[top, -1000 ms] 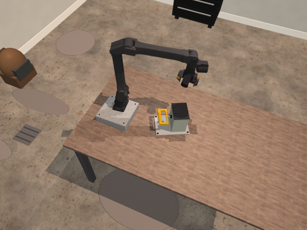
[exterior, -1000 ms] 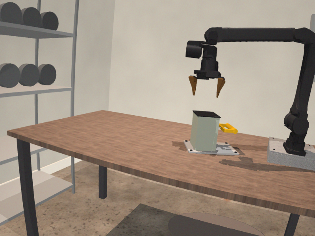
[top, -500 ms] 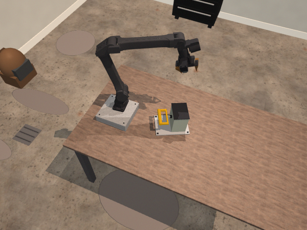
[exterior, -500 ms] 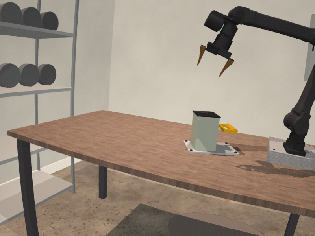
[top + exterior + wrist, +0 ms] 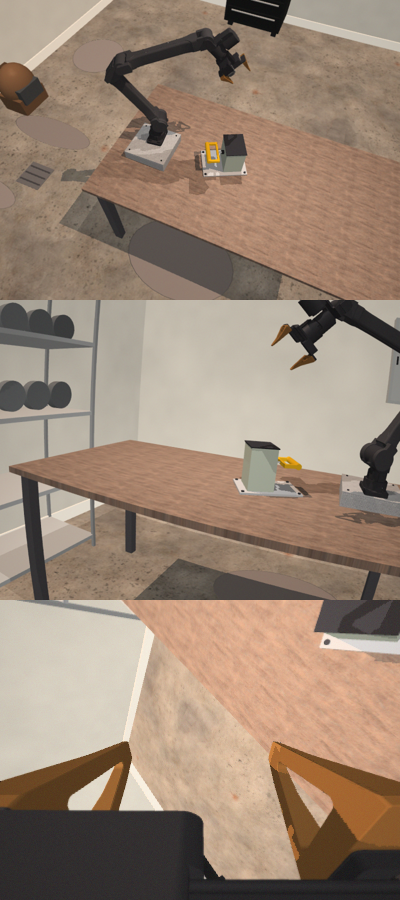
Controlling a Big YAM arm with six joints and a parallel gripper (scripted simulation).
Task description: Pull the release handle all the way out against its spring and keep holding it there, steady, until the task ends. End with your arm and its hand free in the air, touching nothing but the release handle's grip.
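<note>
Wood-grain table [image 5: 290, 206] carries a pale green box with a black top [image 5: 233, 152] on a grey bolted plate [image 5: 222, 171]. Yellow rectangular loop release handle [image 5: 212, 152] lies flat, projecting from the box toward the arm's base, untouched. Gripper [image 5: 236, 69] hangs high, well above and beyond it, orange fingers [image 5: 283, 332] spread fully, holding nothing.

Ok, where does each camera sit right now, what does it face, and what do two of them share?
Top: high above, looking down on the table; whole arm and open hand show.
Exterior: table height, off the far side, facing the grey box; hand and arm base show.
Wrist: on the hand, facing floor and table edge; both fingers show.
Top and exterior share the yellow handle.
</note>
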